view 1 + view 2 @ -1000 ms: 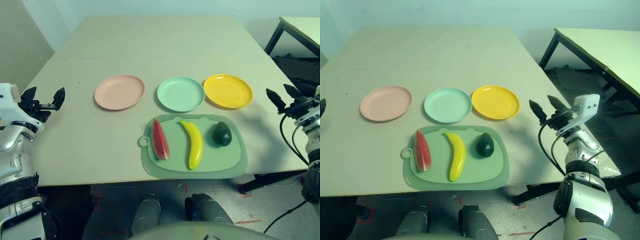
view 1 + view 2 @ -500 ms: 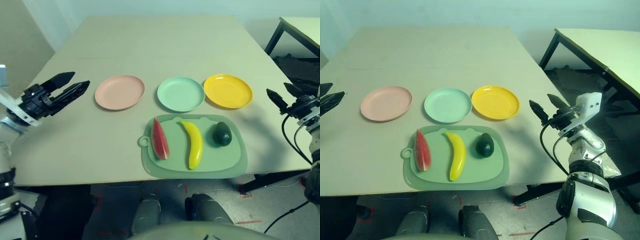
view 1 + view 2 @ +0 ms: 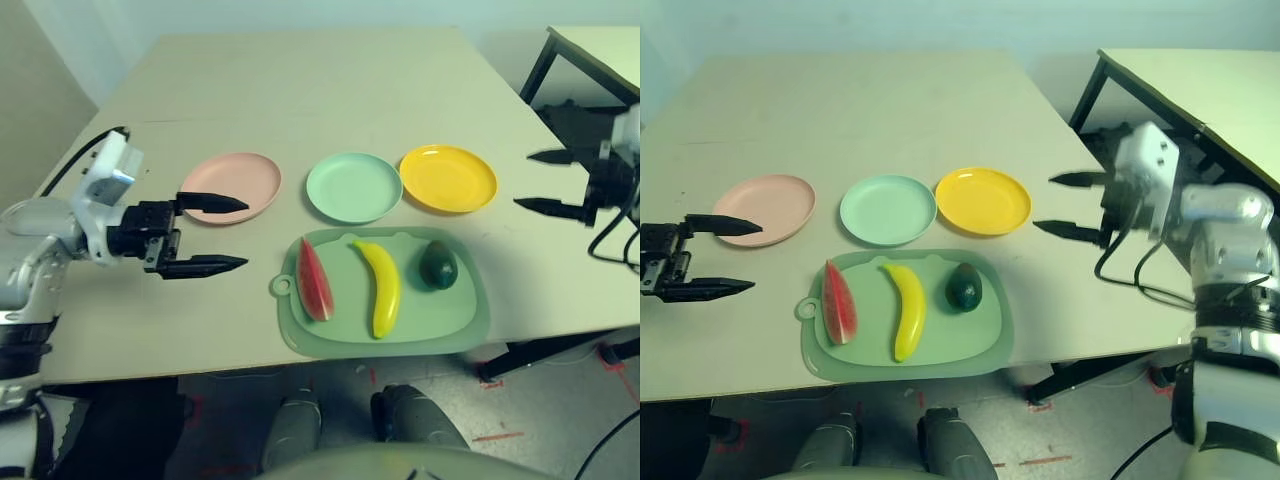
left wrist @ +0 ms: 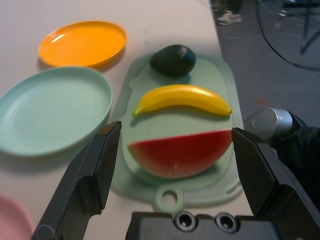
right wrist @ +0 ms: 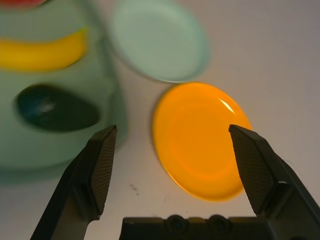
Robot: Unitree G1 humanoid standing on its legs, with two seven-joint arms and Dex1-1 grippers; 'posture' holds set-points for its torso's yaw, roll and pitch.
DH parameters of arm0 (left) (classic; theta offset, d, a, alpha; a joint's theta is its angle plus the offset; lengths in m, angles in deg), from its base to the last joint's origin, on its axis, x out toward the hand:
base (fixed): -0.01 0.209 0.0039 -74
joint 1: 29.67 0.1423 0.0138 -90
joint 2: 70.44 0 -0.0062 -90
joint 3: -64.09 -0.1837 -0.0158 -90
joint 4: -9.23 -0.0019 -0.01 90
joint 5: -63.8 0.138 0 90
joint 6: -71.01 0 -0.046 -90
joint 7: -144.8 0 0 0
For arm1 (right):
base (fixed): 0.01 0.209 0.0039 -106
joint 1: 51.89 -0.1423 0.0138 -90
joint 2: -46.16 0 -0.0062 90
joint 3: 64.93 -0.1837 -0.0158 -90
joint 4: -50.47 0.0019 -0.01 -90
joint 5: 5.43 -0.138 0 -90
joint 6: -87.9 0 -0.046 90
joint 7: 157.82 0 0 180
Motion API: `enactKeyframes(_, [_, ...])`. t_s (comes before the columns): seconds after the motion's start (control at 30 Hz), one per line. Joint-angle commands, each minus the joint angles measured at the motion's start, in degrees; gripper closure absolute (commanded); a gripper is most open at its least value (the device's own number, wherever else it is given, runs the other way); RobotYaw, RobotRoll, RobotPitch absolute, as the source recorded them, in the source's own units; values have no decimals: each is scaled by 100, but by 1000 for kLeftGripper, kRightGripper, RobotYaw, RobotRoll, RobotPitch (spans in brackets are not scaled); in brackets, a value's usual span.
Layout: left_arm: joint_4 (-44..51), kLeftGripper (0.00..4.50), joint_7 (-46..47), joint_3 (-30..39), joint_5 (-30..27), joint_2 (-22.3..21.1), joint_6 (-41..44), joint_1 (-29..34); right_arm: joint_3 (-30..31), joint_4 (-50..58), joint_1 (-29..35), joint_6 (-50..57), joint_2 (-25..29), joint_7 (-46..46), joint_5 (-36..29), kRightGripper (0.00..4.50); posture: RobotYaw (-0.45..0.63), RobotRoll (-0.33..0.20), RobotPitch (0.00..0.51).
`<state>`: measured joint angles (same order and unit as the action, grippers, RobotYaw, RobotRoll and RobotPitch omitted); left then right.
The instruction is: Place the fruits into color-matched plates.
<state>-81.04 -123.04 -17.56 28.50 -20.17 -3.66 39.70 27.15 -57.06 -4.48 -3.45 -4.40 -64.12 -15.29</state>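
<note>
Swinging inward from the frame's edges, left gripper [image 3: 222, 236] and right gripper [image 3: 1068, 205], both spread empty, now face the untouched fruits.

1. The light was soft and even, and the pale wooden table [image 3: 330, 90] looked bright.
2. Shadows were weak and short.
3. The glossy bright yellow round plate [image 5: 200, 140] carried a small white glare.
4. The dark green toy avocado [image 5: 55, 107] was blurred in the right wrist view.
5. The head views were sharp.
</note>
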Motion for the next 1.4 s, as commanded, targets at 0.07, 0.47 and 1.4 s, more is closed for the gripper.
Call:
enactKeyframes(0.07, [-144,52,-61,-150,175,84,-110,-222,1012,280,-271,-1354,36,-436,752,25,-69,0,111])
enactKeyframes(0.47, [104,52,121,57,128,30,57,13,3022,905,-820,-3435,123,-620,242,25,-27,0,125])
enactKeyframes(1.4, [628,52,190,67,-12,-57,382,28,3210,232,-544,-3313,-828,-371,1540,25,11,0,128])
